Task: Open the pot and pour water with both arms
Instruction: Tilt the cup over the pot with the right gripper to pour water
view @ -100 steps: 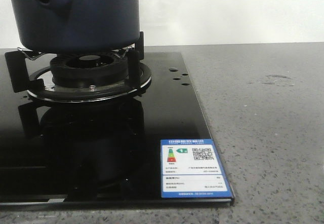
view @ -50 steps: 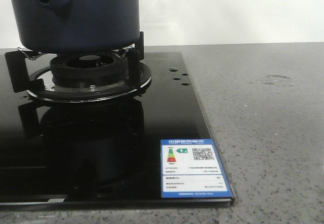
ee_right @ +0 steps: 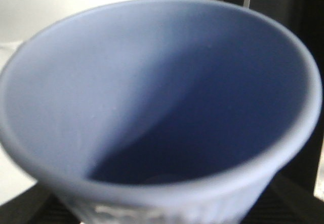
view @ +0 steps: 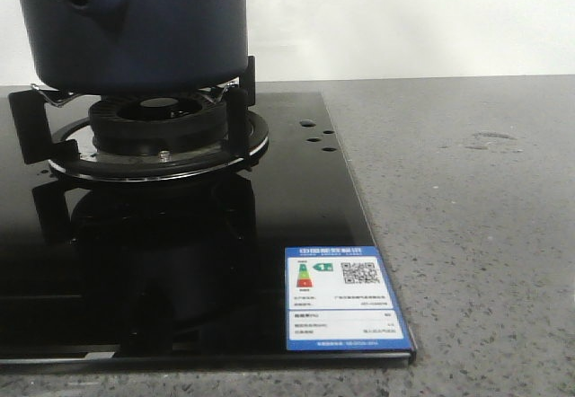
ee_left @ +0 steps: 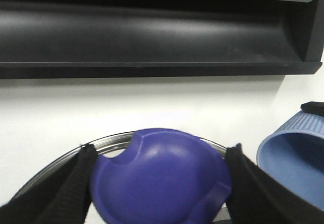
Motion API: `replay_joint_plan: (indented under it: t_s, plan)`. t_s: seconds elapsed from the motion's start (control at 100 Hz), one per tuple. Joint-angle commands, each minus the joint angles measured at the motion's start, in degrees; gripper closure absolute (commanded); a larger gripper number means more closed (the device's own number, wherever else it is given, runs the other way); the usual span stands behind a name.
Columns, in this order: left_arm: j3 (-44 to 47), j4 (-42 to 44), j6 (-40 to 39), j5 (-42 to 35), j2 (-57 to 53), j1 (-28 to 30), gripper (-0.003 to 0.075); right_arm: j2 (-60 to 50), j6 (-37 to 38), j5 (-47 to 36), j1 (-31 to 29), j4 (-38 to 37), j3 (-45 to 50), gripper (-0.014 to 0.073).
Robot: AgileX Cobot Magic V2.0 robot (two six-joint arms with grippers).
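Left gripper (ee_left: 159, 183): fingers clamped on a purple lid knob (ee_left: 161, 181). Right gripper: jaw state unclear; cup (ee_right: 157, 107) fills its view.

A dark navy-blue, matte pot (view: 135, 24) is seen on a black burner grate (view: 162, 119) ringed in shiny silver. The cooktop glass (view: 180, 262) is glossy black, and a blue-bordered white label (view: 346, 298) with a green-to-red colour scale and a black QR code is carried near its front right corner. The counter (view: 467, 235) is speckled grey. A violet-blue knob (ee_left: 159, 183) is flanked by black ribbed fingers (ee_left: 76, 183). A light blue ribbed cup (ee_right: 162, 112) is shown.
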Motion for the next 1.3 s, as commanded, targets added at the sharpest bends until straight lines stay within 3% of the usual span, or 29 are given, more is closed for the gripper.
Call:
replay_joint_plan:
  t_s: [0.0, 0.3, 0.6, 0.73, 0.82, 0.98, 1.15, 1.29]
  plan:
    - [-2.14, 0.17, -0.1, -6.0, -0.9, 0.13, 0.038, -2.64, -0.01, 0.08, 0.35, -2.82, -2.25, 0.0268]
    - [-2.14, 0.17, -0.1, -6.0, -0.9, 0.13, 0.038, -2.64, 1.86, 0.8, 0.35, -2.82, -2.25, 0.0268]
    - [-2.14, 0.17, -0.1, -6.0, -0.9, 0.13, 0.038, -3.43, 20.58, 6.39, 0.35, -2.04, -2.25, 0.0268]
    - [-2.14, 0.17, -0.1, -6.0, -0.9, 0.13, 0.038, -6.11, 30.74, 6.04, -0.47, 5.37, -2.25, 0.0268]
    - [-2.14, 0.17, -0.1, -6.0, -0.9, 0.13, 0.038, -8.34, 33.53, 5.26, -2.13, 11.22, -2.25, 0.0268]
    - [-2.14, 0.17, -0.1, -6.0, -0.9, 0.13, 0.038, -13.21, 35.21, -0.65, -6.66, 20.56, -0.21, 0.0268]
    - [-2.14, 0.17, -0.1, -6.0, -0.9, 0.13, 0.038, -20.52, 48.57, -10.43, -13.26, 20.96, 9.36, 0.0268]
    - [-2.14, 0.17, -0.1, -6.0, -0.9, 0.13, 0.038, -26.92, 54.93, -19.22, -20.45, 20.96, 18.92, 0.0268]
